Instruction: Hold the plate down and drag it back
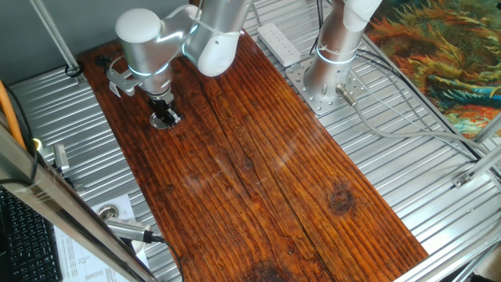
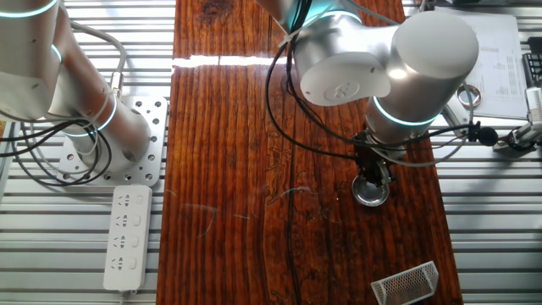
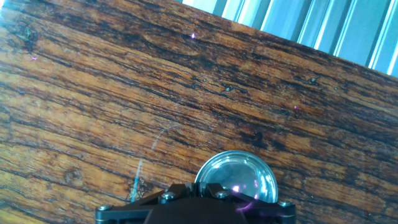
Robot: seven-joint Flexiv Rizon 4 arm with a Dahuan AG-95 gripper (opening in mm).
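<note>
No brand name or legible writing shows anywhere; a printed sheet [image 2: 498,63] lies off the wooden board [image 1: 258,172], beside its long edge on the plate's side, but its text is too small to read. The white power strip [image 2: 127,237] lies off the board's opposite long edge and bears no readable label.

The plate [image 3: 236,178] is the only dish-like thing in view, a small shallow metal disc with a bright rim, and it holds nothing. It sits flat on the board, near one long edge and towards the end of the board.

The gripper [image 2: 373,180] stands upright directly over the plate, its dark tip down on the disc. In the hand view the black finger assembly covers the near rim of the plate. The fingers look close together, but whether they are fully closed cannot be told.

A small perforated metal bracket [image 2: 405,285] lies at the board's corner, near the plate but apart from it. A second arm's base [image 1: 333,59] is bolted to the ribbed metal table [image 1: 407,168] just beside the board.
</note>
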